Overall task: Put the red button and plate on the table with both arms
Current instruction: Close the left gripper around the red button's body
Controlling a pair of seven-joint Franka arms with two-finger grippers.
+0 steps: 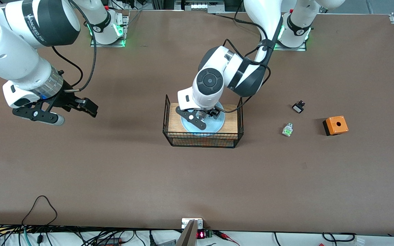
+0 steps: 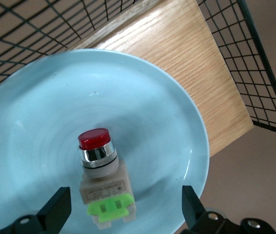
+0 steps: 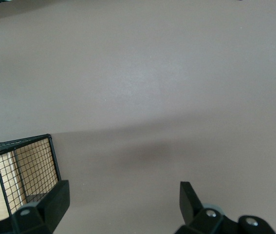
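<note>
The red button lies on the light-blue plate, which sits on the wooden top of the black wire rack at the middle of the brown table; nothing has reached the tabletop yet, so both placements remain. Going across the front view: the right gripper waits over bare table toward the right arm's end, fingers spread and empty. The left gripper hangs over the plate, fingers spread on either side of the button, not touching it. A grasp looks imminent.
</note>
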